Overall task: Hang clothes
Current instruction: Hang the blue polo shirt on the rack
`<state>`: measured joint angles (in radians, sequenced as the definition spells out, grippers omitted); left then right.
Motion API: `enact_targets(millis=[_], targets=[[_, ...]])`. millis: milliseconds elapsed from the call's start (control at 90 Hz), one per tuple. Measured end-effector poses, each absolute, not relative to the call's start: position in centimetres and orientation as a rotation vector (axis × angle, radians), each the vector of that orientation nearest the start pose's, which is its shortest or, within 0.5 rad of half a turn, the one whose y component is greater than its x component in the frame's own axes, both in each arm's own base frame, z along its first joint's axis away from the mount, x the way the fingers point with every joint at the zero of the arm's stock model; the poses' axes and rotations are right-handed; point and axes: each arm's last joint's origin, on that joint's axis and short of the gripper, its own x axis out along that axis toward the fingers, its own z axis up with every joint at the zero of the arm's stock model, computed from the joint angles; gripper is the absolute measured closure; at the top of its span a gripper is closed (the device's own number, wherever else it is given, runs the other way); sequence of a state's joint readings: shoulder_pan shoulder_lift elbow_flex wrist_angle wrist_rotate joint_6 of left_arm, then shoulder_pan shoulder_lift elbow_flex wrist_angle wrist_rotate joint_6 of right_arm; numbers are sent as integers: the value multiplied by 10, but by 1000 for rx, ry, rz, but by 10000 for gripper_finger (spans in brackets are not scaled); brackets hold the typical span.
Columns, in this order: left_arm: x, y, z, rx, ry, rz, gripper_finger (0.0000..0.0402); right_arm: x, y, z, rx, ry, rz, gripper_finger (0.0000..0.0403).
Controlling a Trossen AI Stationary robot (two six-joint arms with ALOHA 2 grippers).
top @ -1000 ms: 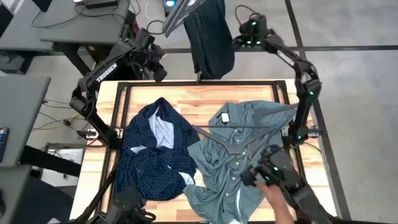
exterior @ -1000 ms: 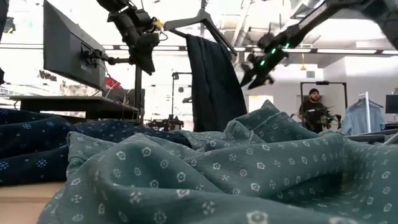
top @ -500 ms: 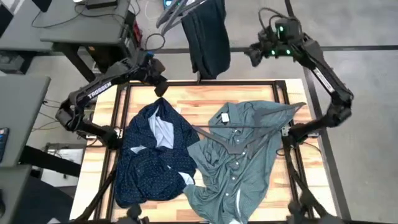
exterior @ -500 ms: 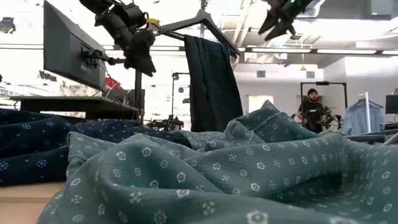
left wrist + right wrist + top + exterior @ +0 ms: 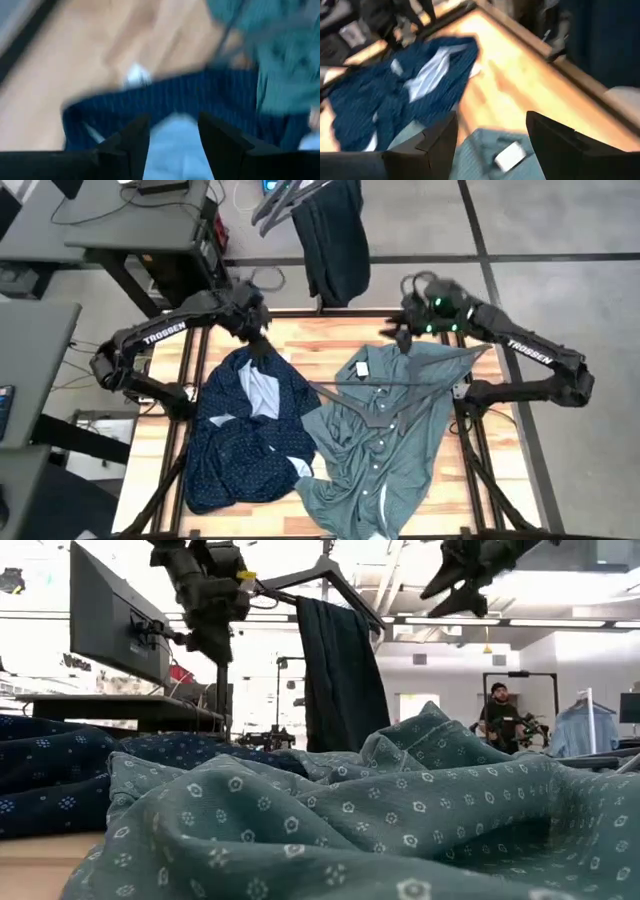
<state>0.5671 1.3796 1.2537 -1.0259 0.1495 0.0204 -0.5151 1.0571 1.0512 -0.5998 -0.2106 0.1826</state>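
**K:** High view: long dark charcoal jeans (image 5: pixel 335 240) already up on a black hanger (image 5: pixel 285 202) past the table's far edge. Other two not hung yet. Navy shirt w/ tiny white dots (image 5: pixel 245 430) is crumpled on the left half of the wooden slat table (image 5: pixel 315 345); teal-green button-up collared shirt (image 5: pixel 385 430) is spread on the right half, touching the navy one along the middle. A second black hanger (image 5: pixel 375 395) lies across the teal one.

**R:** Grippers?

**K:** Left gripper (image 5: pixel 255 330) sits over the navy collar, far edge of the table. Left wrist view shows fingers (image 5: pixel 127 145) apart, nothing between them. Right gripper (image 5: pixel 405 330) is over the teal collar near its white tag (image 5: pixel 362 368); right wrist shows fingers (image 5: pixel 427 145) spread wide, empty.

**R:** Risks?

**K:** My read: the shirts overlap, so a deep pinch on navy could drag teal fabric along. Loose hanger on teal could snag or slide off the table if the cloth lifts first. Collar is bunched, so could grab 2 layers and the neck won't open for a hanger.
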Motion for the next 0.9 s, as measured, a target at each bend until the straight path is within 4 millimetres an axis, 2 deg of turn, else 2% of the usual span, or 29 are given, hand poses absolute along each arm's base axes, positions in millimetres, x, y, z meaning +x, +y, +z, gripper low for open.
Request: enact_targets(millis=[178,344,500,622,900], targets=[[235,93,293,-375,1199,370,252,207,-70,315,359,614,-194,181],[237,50,246,-429,1312,346,252,213,-51,308,287,638,-124,181],[247,20,206,-401,1194,284,252,215,-46,304,263,646,-97,181],[252,8,183,-336,1205,302,251,214,-44,303,264,658,-93,181],[271,4,143,-234,1298,294,251,214,-43,303,261,657,-88,181]])
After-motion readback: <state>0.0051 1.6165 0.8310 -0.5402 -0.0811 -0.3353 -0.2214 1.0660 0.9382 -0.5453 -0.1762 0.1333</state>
